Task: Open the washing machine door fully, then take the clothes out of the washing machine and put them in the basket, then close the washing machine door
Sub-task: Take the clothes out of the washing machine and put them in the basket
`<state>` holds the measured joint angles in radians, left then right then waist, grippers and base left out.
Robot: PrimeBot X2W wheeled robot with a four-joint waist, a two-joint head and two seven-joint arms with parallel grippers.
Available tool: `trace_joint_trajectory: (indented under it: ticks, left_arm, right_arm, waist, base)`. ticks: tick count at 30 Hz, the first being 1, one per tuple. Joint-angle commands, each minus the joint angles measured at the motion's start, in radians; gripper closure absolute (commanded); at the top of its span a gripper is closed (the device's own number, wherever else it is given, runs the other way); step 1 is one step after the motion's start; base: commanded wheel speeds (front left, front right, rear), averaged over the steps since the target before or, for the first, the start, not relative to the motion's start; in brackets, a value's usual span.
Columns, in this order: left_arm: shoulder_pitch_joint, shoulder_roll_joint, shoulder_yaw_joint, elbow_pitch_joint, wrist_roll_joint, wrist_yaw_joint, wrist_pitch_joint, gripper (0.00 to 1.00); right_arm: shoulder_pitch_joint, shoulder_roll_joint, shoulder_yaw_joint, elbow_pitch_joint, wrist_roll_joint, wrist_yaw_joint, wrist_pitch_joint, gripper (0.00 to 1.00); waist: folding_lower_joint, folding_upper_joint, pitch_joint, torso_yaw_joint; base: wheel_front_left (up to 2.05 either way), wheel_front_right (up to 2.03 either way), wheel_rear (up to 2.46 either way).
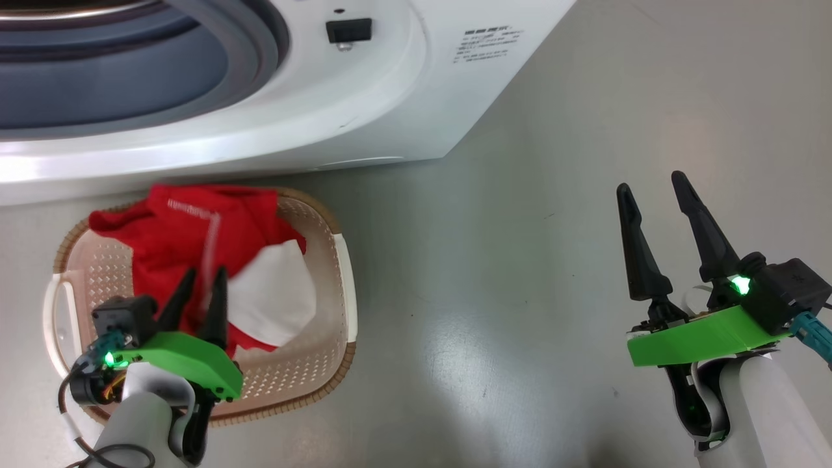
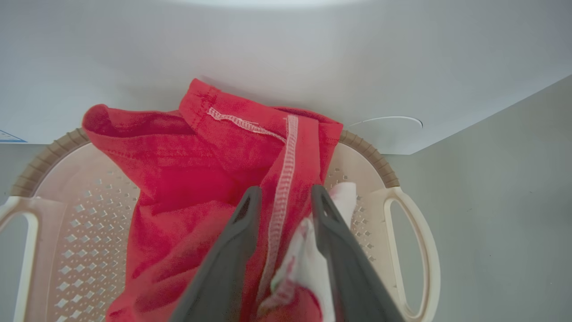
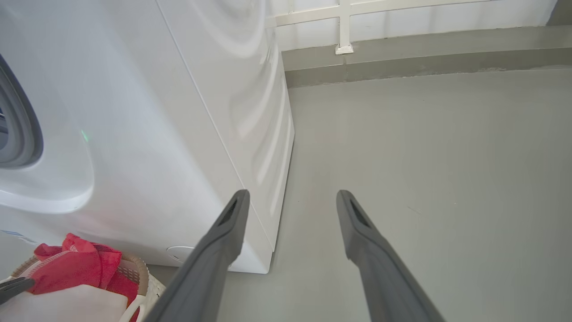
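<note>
The left gripper (image 2: 286, 197) is hanging low over the basket (image 2: 404, 232). Its fingers (image 2: 225, 264) are standing parted, and a red strip of the clothes (image 2: 187, 179) with a white seam is lying slack between them, apparently not pinched. The rest of the clothes are resting in the basket under and ahead of those fingers, with one red fold draping over the rim just beyond the fingertips, close against the washing machine (image 1: 364, 97). The right gripper (image 1: 652, 182) is hovering over the bare floor (image 1: 494, 292), well apart from the basket, its fingers spread wide and holding nothing. This looks like the drop into the basket. To do it well, the left fingers are probably needing to open fully and rise straight up, so the seam strip slips free instead of snagging a finger and dragging cloth back out.
</note>
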<state>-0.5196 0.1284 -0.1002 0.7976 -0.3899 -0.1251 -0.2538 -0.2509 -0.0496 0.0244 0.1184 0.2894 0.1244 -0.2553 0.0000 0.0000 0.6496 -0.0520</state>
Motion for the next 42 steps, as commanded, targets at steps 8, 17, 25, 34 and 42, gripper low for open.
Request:
trace_joint_trajectory:
  ticks: [8, 17, 25, 34, 42]
  left_arm:
    - [0.013, 0.02, 0.044, 0.006, 0.008, -0.006, -0.008, 0.0]
    - [0.06, 0.006, 0.101, -0.09, 0.031, -0.006, -0.008, 0.0]
    - [0.142, -0.004, 0.144, -0.216, 0.069, -0.006, -0.008, 0.0]
    - [0.23, -0.015, 0.167, -0.358, 0.105, -0.006, -0.008, 0.0]
    - [0.326, -0.021, 0.178, -0.489, 0.118, -0.006, -0.008, 0.0]
  right_arm:
    - [0.003, -0.001, 0.022, -0.012, -0.006, 0.006, -0.006, 0.0]
    - [0.024, -0.001, 0.026, 0.007, -0.01, 0.006, -0.006, 0.0]
    - [0.073, -0.001, 0.019, 0.028, -0.021, 0.006, -0.006, 0.0]
    - [0.126, -0.001, 0.013, 0.044, -0.031, 0.006, -0.006, 0.0]
    - [0.182, -0.001, 0.001, 0.053, -0.036, 0.006, -0.006, 0.0]
  waist:
    - [0.0, 0.0, -0.023, 0.008]
    - [0.0, 0.0, -0.113, 0.015]
    - [0.0, 0.0, -0.235, 0.02]
    - [0.0, 0.0, -0.34, 0.03]
    - [0.0, 0.0, -0.425, 0.035]
  base:
    - [0.0, 0.0, 0.0]
    - [0.0, 0.0, 0.0]
    - [0.0, 0.0, 0.0]
    - [0.0, 0.0, 0.0]
    - [0.0, 0.0, 0.0]
